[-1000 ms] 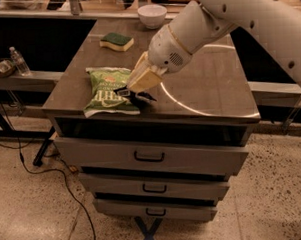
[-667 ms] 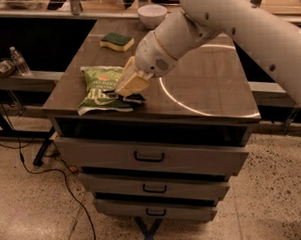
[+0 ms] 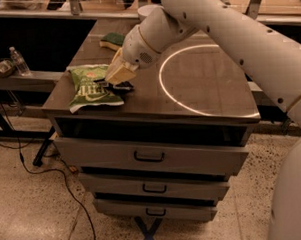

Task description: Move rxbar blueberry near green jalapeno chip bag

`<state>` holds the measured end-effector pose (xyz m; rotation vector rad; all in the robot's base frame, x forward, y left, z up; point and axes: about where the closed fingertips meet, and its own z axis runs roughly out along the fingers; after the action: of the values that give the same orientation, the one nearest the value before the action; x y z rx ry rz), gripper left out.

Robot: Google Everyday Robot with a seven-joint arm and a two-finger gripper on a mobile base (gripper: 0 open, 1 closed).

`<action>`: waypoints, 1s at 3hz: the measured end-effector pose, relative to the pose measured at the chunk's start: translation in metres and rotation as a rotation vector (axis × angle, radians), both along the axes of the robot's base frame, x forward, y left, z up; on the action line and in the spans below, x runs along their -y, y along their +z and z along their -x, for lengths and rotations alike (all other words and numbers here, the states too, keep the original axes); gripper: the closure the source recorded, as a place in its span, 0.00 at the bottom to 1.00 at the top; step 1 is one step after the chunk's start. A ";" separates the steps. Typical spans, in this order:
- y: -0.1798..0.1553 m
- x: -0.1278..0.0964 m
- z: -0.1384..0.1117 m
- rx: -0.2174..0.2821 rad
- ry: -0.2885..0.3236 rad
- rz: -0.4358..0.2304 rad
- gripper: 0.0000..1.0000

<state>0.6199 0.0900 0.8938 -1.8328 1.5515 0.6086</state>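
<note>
Placing looks to be the step in hand: the gripper (image 3: 115, 81) sits low over the front left of the cabinet top (image 3: 209, 94), its tan fingers (image 3: 119, 71) drawn together on what appears to be the rxbar blueberry (image 3: 124, 86), a dark sliver at their tips, at or just above the surface; the bar is just beside the right edge of the green jalapeno chip bag (image 3: 88, 87), which lies flat near the front left corner; judged so, the task is nearly done, and the next move calls for letting go of the bar and lifting clear without dragging the bag; the fingers and wrist hide most of the bar, so its lettering, and whether it overlaps the bag's edge, cannot be told; 1 sponge (image 3: 112, 39) sits well behind, and the arm is cut off at the right.
</note>
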 end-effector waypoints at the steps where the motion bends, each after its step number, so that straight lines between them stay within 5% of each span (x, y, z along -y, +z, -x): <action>1: 0.001 0.004 -0.023 0.029 -0.034 0.009 0.74; 3: -0.007 0.037 -0.056 0.060 -0.114 0.053 0.20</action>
<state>0.6762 0.0535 0.8873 -1.7708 1.6331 0.4600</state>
